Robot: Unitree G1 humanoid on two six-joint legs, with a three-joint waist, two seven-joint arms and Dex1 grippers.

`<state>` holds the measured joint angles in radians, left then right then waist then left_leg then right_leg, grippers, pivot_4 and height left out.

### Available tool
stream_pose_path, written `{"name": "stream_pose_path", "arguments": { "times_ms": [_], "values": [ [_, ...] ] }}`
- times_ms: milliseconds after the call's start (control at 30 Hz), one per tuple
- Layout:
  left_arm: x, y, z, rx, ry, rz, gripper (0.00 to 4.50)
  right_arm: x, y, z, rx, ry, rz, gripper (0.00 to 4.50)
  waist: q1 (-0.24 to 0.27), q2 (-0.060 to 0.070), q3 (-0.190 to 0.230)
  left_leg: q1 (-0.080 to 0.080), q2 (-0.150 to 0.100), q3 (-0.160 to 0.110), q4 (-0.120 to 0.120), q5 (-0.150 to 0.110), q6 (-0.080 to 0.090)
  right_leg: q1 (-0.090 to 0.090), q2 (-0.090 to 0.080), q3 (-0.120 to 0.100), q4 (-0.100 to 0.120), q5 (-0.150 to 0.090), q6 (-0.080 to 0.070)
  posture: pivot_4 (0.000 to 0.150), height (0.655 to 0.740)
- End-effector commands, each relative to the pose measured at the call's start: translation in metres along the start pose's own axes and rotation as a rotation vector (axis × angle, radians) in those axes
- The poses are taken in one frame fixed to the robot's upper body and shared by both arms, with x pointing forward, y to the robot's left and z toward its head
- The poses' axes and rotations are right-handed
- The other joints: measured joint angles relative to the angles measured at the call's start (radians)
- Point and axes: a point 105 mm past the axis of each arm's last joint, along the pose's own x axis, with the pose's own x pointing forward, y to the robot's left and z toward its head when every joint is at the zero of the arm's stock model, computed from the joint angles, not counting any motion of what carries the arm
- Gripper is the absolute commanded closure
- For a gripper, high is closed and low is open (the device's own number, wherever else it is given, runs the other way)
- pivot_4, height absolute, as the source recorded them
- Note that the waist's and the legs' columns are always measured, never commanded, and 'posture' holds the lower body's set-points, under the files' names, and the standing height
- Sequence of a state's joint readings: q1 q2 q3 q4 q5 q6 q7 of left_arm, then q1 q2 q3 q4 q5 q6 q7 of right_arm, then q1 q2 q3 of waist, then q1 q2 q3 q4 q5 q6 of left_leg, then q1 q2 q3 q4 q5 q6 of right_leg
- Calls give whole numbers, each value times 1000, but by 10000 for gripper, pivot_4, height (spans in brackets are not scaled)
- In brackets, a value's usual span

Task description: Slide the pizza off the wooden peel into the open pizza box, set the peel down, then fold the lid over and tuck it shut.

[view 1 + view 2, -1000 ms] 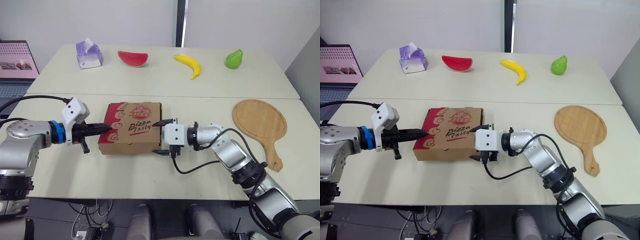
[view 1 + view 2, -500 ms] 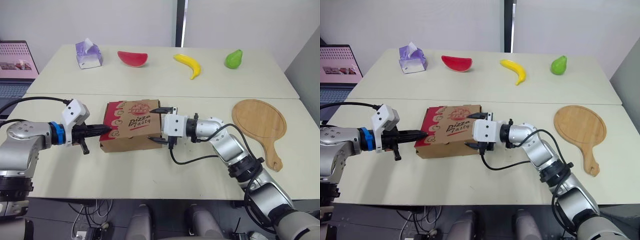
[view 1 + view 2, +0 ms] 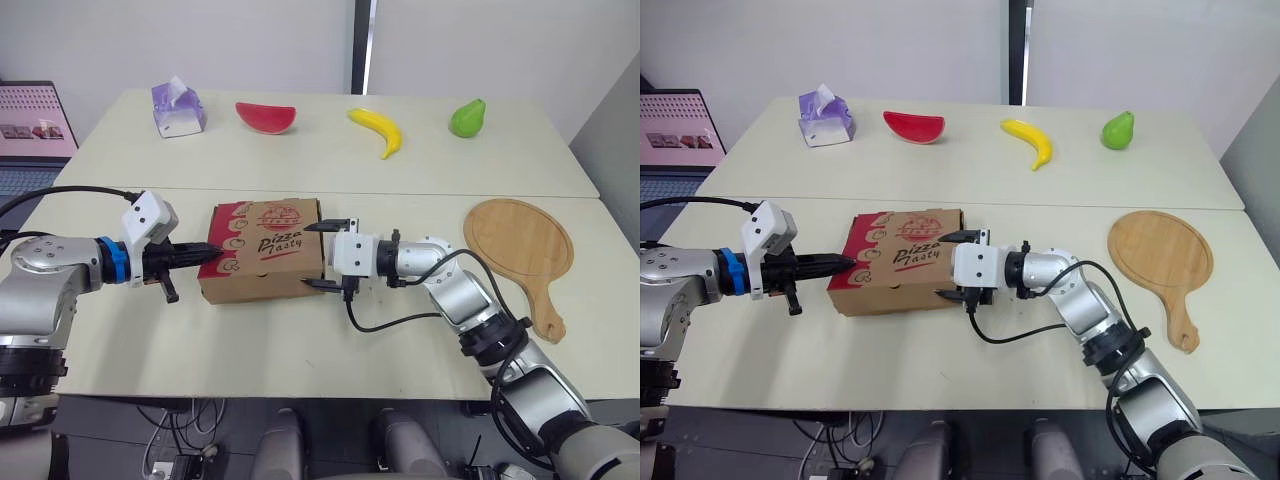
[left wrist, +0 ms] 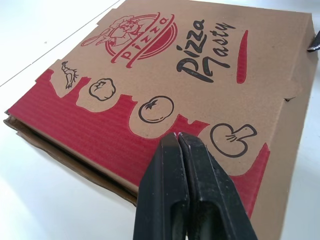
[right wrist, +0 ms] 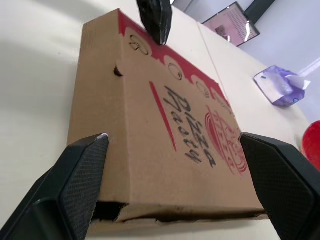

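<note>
– Down on the near tabletop [image 3: 300, 350], head view first: the pizza box [image 3: 262, 250] lies with its lid folded over, and I take the pizza to be inside. The left hand [image 3: 213, 252] is closed on nothing, tip on the red edge. The right hand [image 3: 306, 256] is open, one finger above the opposite edge and one below.

– Why that pincer?

– My read: left pins the lid while right brackets the side to tuck it. The peel [image 3: 520, 248] is set down well apart on the right, long axis running near to far, handle toward the robot.

– Left wrist view?

– Closed fingers [image 4: 179, 150] press the red band. The lettering runs away from that hand toward the right one. A seam gapes along one side, so it's not tucked yet, I'd say.

– Right wrist view?

– Fingers [image 5: 80, 170] are spread wide either side of the box. I can't tell whether they touch. There's a crack along the nearest flap.
</note>
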<state>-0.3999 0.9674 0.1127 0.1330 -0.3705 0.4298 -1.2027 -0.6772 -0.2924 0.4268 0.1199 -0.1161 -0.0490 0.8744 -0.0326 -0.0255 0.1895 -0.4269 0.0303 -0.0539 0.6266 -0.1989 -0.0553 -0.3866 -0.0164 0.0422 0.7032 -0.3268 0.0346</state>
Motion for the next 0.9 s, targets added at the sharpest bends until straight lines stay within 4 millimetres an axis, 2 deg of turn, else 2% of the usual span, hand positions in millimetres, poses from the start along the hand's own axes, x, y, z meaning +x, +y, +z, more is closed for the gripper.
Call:
{"name": "stream_pose_path", "arguments": {
  "times_ms": [33,200,700,900],
  "values": [
    [-4,4,9,24,-20,10,45000,-2,-2,15,-24,-46,-8,194,0,0,0,0,0,0,0,0,0,0,0,0,0,0,0,1500,7400],
    [-5,4,10,22,-26,8,45000,1,-5,11,-52,-30,-36,194,0,0,0,0,0,0,0,0,0,0,0,0,0,0,0,1500,7400],
    [-5,4,12,25,-27,4,45000,2,-37,25,-145,-103,-207,194,0,0,0,0,0,0,0,0,0,0,0,0,1,0,0,1500,7400],
    [-5,6,16,27,-41,6,45000,2,-39,26,-149,-108,-218,194,0,0,0,0,0,0,1,0,0,0,0,0,1,0,0,1500,7400]
  ]
}}
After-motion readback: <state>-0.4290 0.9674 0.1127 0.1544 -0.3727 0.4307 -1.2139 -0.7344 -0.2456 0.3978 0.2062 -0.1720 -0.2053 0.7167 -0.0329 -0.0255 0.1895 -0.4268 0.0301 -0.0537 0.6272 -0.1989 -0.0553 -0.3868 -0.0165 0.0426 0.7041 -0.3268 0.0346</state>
